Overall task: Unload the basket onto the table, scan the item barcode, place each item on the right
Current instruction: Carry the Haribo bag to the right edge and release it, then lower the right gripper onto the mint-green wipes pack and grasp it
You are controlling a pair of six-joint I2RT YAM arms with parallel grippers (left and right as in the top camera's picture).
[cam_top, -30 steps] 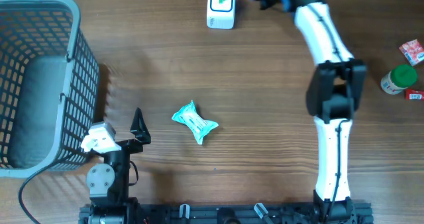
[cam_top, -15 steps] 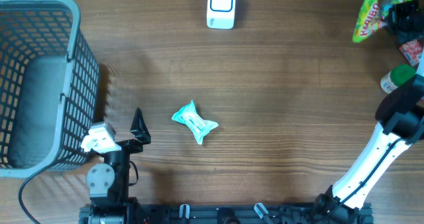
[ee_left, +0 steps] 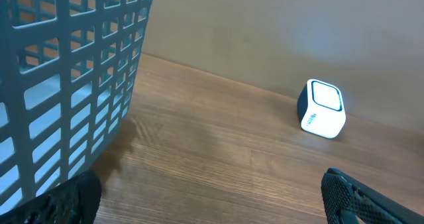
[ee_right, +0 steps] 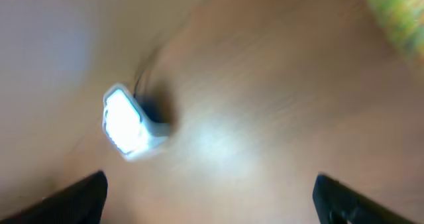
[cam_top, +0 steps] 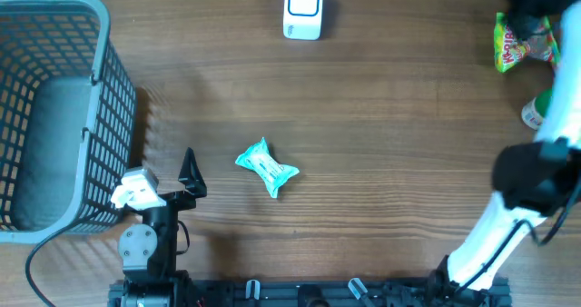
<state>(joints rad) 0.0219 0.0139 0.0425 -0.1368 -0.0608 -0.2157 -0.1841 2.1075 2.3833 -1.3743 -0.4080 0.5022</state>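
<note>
1. Jaws on both arms stand wide apart and hold nothing. The left jaws are raised beside the basket (cam_top: 113, 116). The right jaws are at the far right corner, close to a sweet bag (cam_top: 519, 44) that lies loose on the surface (cam_top: 390, 162).
2. At the middle of the far edge stands the scanner (cam_top: 302, 9), its window lit. A teal packet (cam_top: 267, 168) lies mid-surface, well apart from the scanner and from both sets of jaws. I cannot tell whether the bag or the packet is the next item to scan.
3. One risk is the right arm (cam_top: 536, 171), which crosses over a green-capped bottle (cam_top: 536, 113). Swinging back low could tip the bottle or drag the sweet bag off the edge.
4. Both packs look soft and crinkled. A pinch on a loose corner could let one slip, or leave its barcode creased or turned away from the window, so no scan would register. A careless approach could also nudge the small scanner.
5. The surface is brown wood grain, bare between these things. Behind it is a plain beige wall (ee_left: 278, 25). The right wrist view is blurred.
</note>
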